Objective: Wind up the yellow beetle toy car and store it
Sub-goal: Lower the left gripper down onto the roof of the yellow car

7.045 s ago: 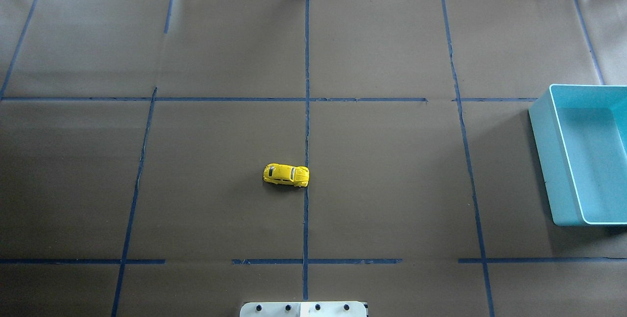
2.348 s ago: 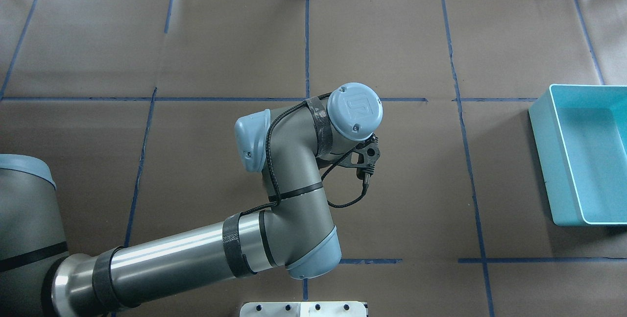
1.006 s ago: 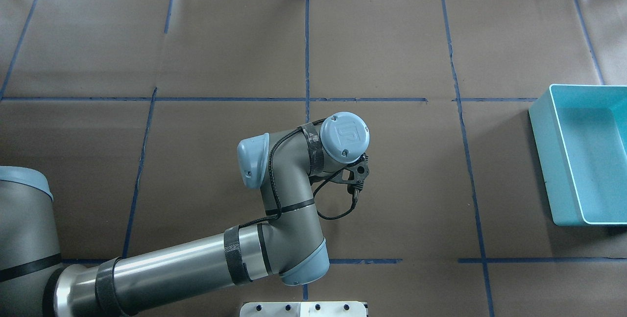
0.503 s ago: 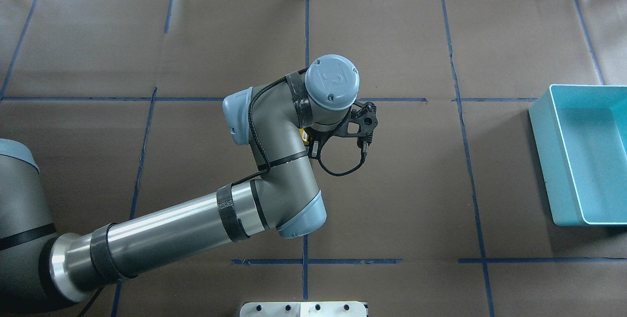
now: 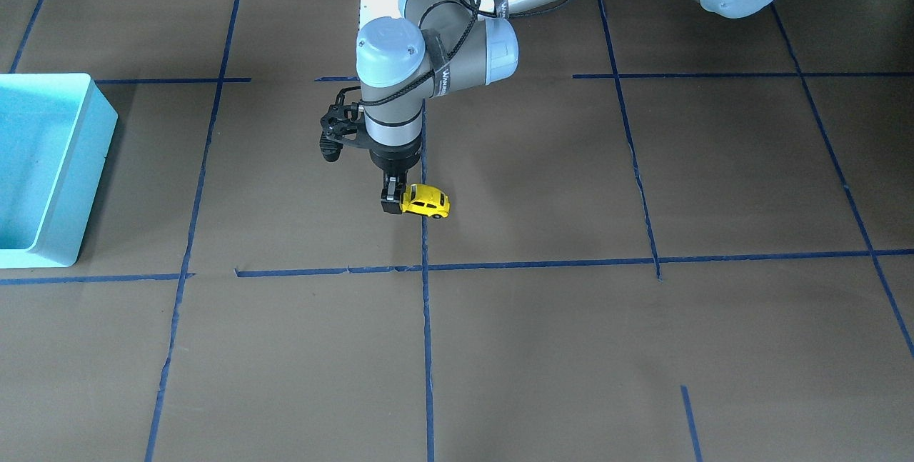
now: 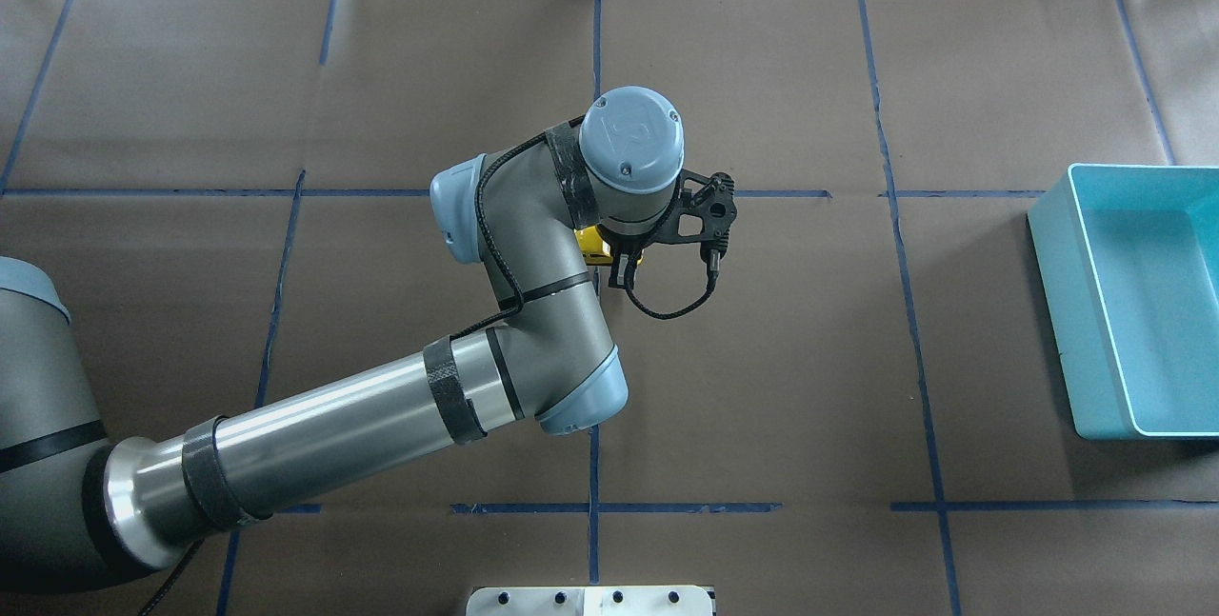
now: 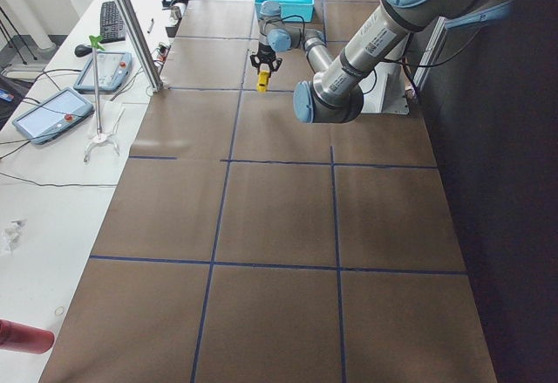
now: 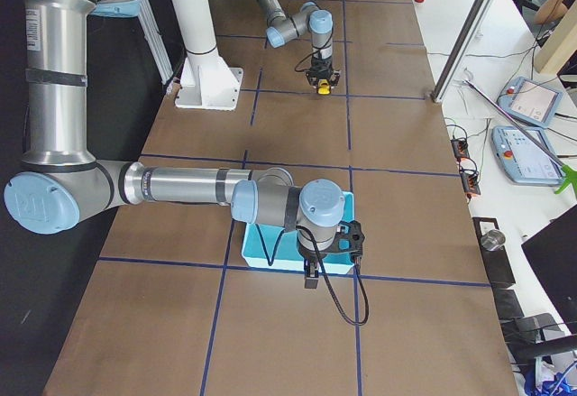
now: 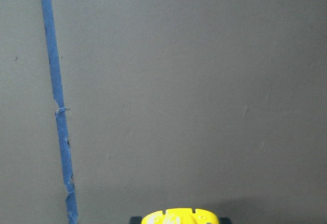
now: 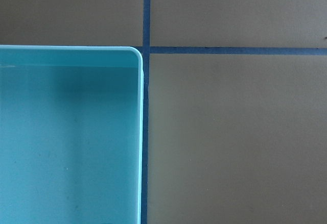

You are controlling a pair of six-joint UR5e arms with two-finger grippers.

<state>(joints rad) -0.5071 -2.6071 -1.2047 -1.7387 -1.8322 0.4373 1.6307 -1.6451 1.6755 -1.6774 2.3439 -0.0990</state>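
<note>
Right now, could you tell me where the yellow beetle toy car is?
In the front-facing view the yellow beetle toy car is mid-table at the centre tape line, one end gripped by the left gripper.

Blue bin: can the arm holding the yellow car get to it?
Probably: nothing stands between the left tool, shut on the yellow car, and the blue bin, though the right tool hangs at its edge.

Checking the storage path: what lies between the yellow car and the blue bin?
Front-facing view: the left pincer gripping the yellow car, then bare brown paper crossed by one blue tape line, up to the blue bin.
</note>
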